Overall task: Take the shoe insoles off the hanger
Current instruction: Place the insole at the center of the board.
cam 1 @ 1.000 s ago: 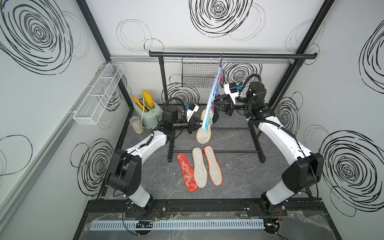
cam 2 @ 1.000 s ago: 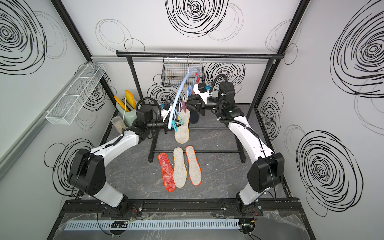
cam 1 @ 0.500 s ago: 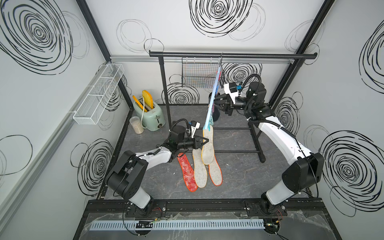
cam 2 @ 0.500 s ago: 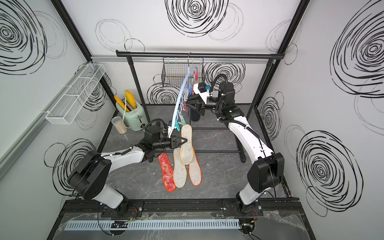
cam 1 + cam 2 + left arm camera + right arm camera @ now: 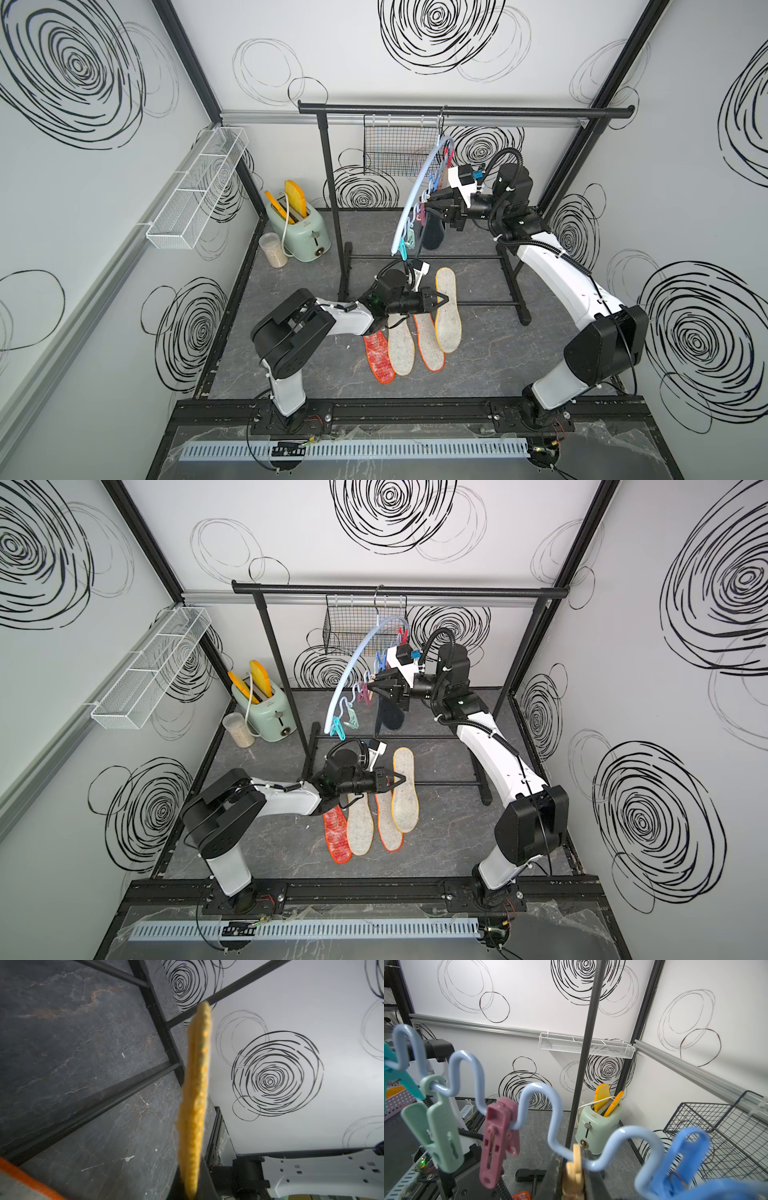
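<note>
The pale-blue hanger hangs from the black rail, its wavy bar carrying coloured pegs. My right gripper is shut on a cream peg; a dark insole hangs just below it. My left gripper is shut on the edge of a yellow-rimmed felt insole, low over the floor. Beside it lie a red mesh insole, an off-white insole and an orange-rimmed insole.
The black garment rail spans the back, its base bars crossing the floor near the held insole. A black wire basket hangs behind the hanger. A mint toaster, a jar and a white wall shelf stand at the left.
My left arm has come down from the hanger with the yellow-rimmed insole to just beside the three on the floor. The right gripper has stayed on its peg.
</note>
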